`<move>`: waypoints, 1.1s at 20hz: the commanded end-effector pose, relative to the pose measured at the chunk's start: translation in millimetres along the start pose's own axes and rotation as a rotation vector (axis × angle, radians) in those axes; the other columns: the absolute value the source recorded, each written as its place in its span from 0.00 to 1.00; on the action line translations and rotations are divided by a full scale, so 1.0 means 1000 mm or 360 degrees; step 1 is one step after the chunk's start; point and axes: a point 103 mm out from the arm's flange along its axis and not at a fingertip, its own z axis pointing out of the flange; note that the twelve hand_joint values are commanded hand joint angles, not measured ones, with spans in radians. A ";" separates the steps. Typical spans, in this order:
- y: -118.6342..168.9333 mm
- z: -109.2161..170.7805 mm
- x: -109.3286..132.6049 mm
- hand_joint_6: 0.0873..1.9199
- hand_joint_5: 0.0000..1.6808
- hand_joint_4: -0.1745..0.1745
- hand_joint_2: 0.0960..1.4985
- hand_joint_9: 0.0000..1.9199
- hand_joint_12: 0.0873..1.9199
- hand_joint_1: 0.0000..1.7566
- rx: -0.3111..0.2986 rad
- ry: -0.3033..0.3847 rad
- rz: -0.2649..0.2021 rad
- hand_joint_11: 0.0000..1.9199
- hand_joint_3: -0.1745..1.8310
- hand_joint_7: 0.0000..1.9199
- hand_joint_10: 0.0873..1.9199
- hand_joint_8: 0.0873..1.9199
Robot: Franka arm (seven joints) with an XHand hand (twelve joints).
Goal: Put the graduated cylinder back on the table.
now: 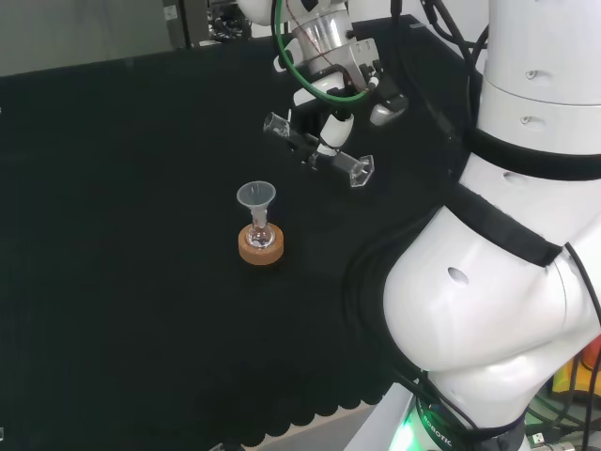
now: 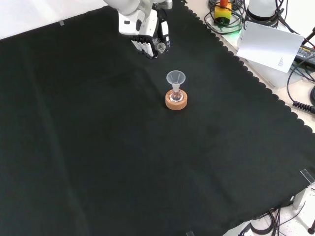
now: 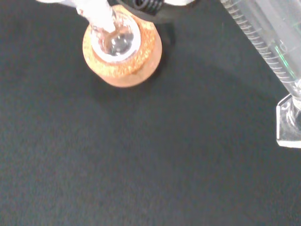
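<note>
Closest to the wrist camera, the graduated cylinder [image 3: 270,52] runs slantwise across the picture, clear with fine ribbed marks along its tube and a flat angular foot [image 3: 289,123] at its end. Behind it lies the black cloth [image 3: 141,165], and on the cloth sits a cork ring [image 3: 123,49] with a small round glass flask [image 3: 116,37] in it.

From the head view, the cork ring stands in the middle of the cloth [image 1: 113,235] with the flask [image 1: 260,237] upright in it and a clear funnel [image 1: 255,197] set in the flask's neck. Farther off and to the right in this view, the hand [image 1: 329,132] hangs above the cloth with its fingers [image 1: 315,150] curled round the cylinder's middle. The cylinder lies nearly level in the grasp, its open mouth [image 1: 274,123] to the view's left and its foot [image 1: 360,170] lower at the right, clear of the cloth.

In the front view, the stand and funnel [image 2: 175,78] are near the middle, and the hand [image 2: 145,34] is beyond them, toward the top, with a bit of clear glass [image 2: 160,47] among its fingers.
</note>
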 end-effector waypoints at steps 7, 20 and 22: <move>0.026 0.002 -0.035 0.43 0.65 0.57 0.73 0.79 0.32 0.72 -0.0418 0.0161 -0.0054 0.63 0.00 0.66 0.00 0.25; 0.092 -0.015 -0.094 0.43 0.65 0.57 0.73 0.79 0.32 0.72 -0.0761 0.0348 -0.0148 0.62 0.00 0.66 0.00 0.25; 0.102 -0.016 -0.102 0.43 0.65 0.58 0.73 0.79 0.32 0.72 -0.0813 0.0374 -0.0165 0.62 0.00 0.66 0.00 0.25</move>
